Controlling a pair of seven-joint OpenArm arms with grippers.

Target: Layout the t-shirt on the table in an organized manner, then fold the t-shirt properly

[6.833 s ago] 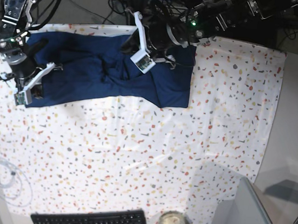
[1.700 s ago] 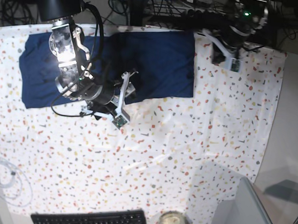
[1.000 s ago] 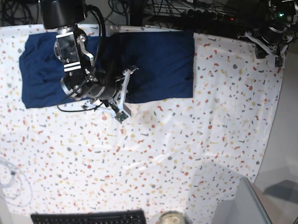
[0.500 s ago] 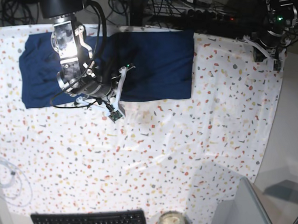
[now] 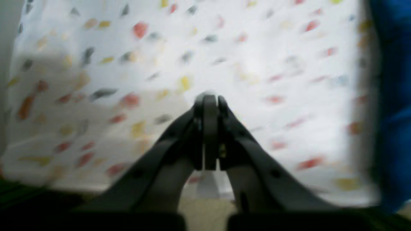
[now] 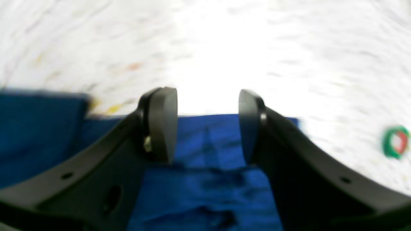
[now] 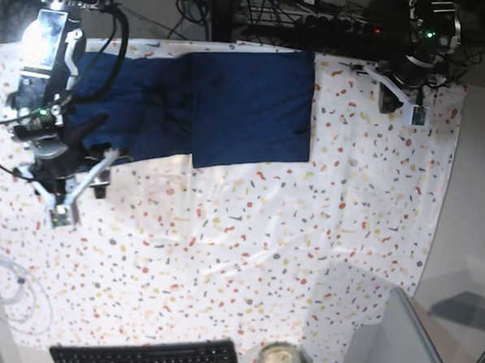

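The navy t-shirt [image 7: 246, 108] lies flat along the far side of the table [image 7: 247, 255], its right part a neat rectangle and its left part wrinkled. My right gripper [image 7: 83, 196] hangs at the shirt's lower left corner. In the right wrist view the right gripper [image 6: 207, 125] is open over the edge of the blue t-shirt [image 6: 205, 179], with nothing between its fingers [image 6: 162, 125]. My left gripper [image 7: 400, 96] is at the far right, clear of the shirt. In the left wrist view the left gripper [image 5: 208, 128] is shut and empty over the speckled cloth, with the t-shirt [image 5: 391, 96] at the right edge.
A black keyboard [image 7: 144, 357] and a glass jar [image 7: 280, 361] sit at the near edge. A white cable coil [image 7: 5, 287] lies near left. A grey box [image 7: 397, 344] stands near right. A small green ring [image 6: 395, 146] lies on the cloth.
My right arm swung left from the middle of the shirt's lower edge to its left corner, and its jaws opened. The shirt's left part now sits further in. The left arm moved a long way and turned.
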